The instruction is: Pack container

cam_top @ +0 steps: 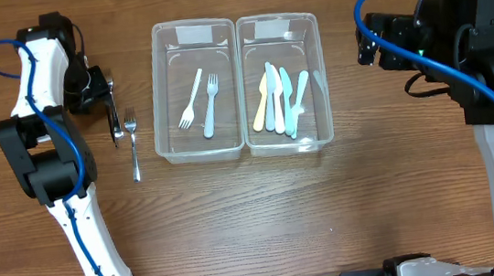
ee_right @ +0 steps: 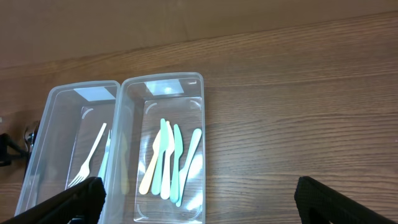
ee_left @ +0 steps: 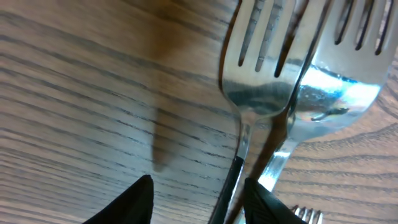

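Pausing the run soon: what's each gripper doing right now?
Left gripper: fingers apart, a metal fork handle between them; whether it is gripped cannot be told.
Right gripper: open, holding nothing.

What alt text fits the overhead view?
Two clear containers sit side by side on a wood table: the left container holds two plastic forks, the right container several pastel knives. The left tool is beside a metal fork lying left of them; the right arm stands far right.
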Tool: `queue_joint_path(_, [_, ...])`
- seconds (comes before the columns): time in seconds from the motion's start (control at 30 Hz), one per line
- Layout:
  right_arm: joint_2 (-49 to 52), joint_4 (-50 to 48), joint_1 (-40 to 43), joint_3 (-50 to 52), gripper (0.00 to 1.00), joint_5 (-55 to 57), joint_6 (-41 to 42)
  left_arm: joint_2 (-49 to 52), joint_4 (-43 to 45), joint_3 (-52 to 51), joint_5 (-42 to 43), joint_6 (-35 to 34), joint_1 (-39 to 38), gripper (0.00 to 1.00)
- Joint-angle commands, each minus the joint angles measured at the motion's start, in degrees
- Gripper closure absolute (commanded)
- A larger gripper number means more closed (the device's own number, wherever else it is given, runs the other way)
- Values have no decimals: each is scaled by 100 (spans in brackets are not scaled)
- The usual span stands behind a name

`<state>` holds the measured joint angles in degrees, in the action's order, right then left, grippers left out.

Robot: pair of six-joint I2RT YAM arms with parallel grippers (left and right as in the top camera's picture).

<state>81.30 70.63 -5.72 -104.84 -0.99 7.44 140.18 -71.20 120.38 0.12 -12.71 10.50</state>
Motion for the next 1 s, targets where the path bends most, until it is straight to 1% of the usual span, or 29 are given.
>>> queue_joint_path(0.0, [11,-20,22,-24,0,94,-20,20,17,37,-254,328,-72,51])
queue_joint_path(0.2, [11,-20,22,-24,0,94,-22,87,20,37,-426,330,-83,51])
queue_joint_path(0.37, [11,-20,22,-24,0,94,-20,345,48,37,-396,328,-83,50])
queue_joint_path(0.57, [11,-20,22,-24,0,94,-20,525,136,37,125,326,-83,48])
queue_joint_path(0.73, [11,-20,22,-24,0,94,-20,570,146,37,136,-114,-79,47])
queue_joint_path(0.87, [11,-20,22,-24,0,94,-20,570,184,37,138,-315,-79,47])
queue_joint_path(0.9, [11,-20,22,-24,0,94,-20,570,188,37,142,-409,-79,48])
queue_joint_path(0.93, [11,-20,22,-24,0,94,-20,570,192,37,144,-468,-79,55])
queue_joint_path(0.97, [11,-20,22,-24,0,94,-20,570,205,37,149,-518,-85,59])
